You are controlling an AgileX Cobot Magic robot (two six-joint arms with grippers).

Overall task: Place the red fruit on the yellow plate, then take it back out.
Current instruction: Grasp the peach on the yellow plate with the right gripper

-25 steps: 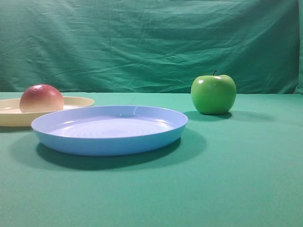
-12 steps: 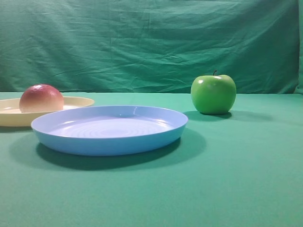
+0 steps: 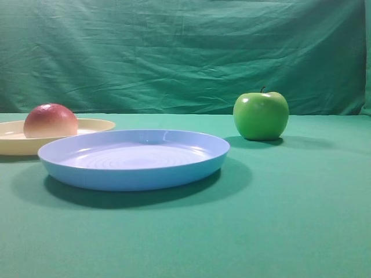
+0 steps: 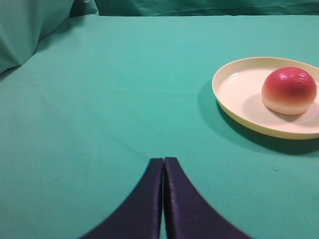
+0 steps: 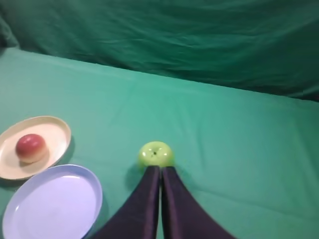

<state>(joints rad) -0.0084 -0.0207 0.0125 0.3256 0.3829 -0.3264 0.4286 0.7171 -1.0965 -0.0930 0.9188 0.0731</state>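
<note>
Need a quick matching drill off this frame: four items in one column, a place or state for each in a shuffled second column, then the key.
Column 1
1. red fruit
2. green apple
3. blue plate
4. left gripper

Column 2
A. holds nothing, sits between the other plate and the apple
B. shut, holding nothing, over bare cloth
C. resting on the yellow plate
D. standing on the cloth, off both plates

Pairs: 1-C, 2-D, 3-A, 4-B
</note>
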